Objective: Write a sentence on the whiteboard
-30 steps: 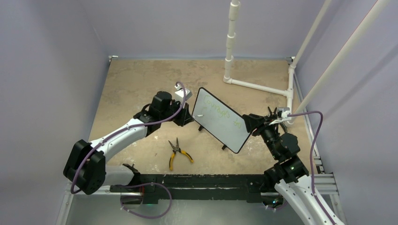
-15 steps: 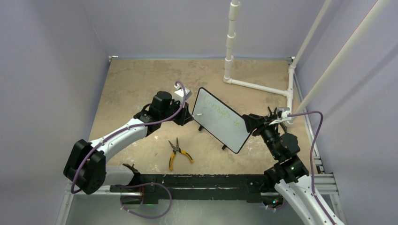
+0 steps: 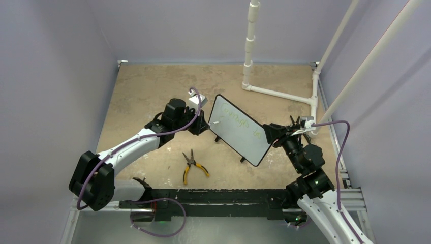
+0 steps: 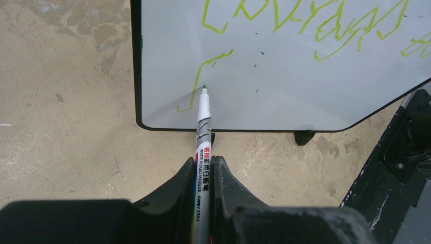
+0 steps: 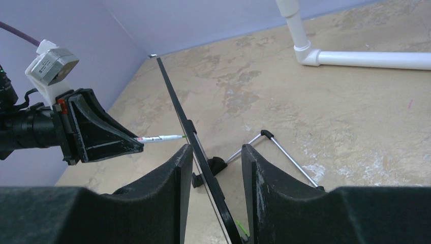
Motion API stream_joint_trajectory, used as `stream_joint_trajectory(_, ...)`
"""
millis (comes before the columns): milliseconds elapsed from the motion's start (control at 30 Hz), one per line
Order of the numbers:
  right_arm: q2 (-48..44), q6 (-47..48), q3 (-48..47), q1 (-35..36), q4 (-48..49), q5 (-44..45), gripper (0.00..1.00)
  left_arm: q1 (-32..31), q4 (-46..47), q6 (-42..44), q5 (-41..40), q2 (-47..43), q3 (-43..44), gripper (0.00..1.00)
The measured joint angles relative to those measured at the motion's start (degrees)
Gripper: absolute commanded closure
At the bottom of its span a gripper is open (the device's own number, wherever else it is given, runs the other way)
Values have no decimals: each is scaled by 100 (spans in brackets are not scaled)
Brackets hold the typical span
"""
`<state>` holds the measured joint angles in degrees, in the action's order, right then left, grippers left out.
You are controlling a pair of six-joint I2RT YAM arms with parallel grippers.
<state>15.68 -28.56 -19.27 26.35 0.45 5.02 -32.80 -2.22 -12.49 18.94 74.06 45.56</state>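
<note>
Near the middle of the tan table (image 3: 142, 91), the whiteboard (image 3: 239, 133) stands upright on its little black feet, set slantwise with its left end farther from the arm bases than its right end. The sentence (image 4: 300, 20) runs in thin green scrawl along the top of the board's face, and a single crooked green stroke makes up a lower row near the left end.

A whiteboard marker (image 4: 203, 127) points at that stroke, its green tip at the board's face just beside the line. The left gripper (image 4: 204, 162) has its two black fingers closed tight on the marker's barrel, one on each side. The left arm reaches forward and to the right, with the wrist tilted downward and facing the board's written side.

The right gripper (image 5: 216, 152) straddles the board's right end, its fingers apart with the thin black frame running between them. The frame lies close to one finger at the tips, but whether either finger presses on it cannot be told. The right arm rises from its base and bends in towards the board.

Yellow-handled pliers (image 3: 192, 165) lie flat on the table, nearer the bases and apart from the board. A white pipe frame (image 3: 249, 51) stands at the far right corner.
</note>
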Motion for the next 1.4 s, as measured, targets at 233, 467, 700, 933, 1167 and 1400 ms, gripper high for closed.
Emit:
stream_joint_trajectory(233,0,0,0,0,0,0,57,0,-2,-35,-153,9,33,100)
stream_joint_trajectory(467,0,2,0,0,0,0,57,0,-2,-42,-304,9,35,100)
stream_joint_trajectory(700,0,2,0,0,0,0,57,0,-2,-42,-409,9,35,100)
stream_joint_trajectory(933,-2,2,0,0,-2,0,57,0,-2,-42,-439,9,35,100)
stream_joint_trajectory(1167,-35,2,0,0,-4,0,57,0,-7,-39,-402,-17,35,100)
stream_joint_trajectory(1400,-83,2,0,0,-2,0,57,0,0,-39,-367,-385,26,100)
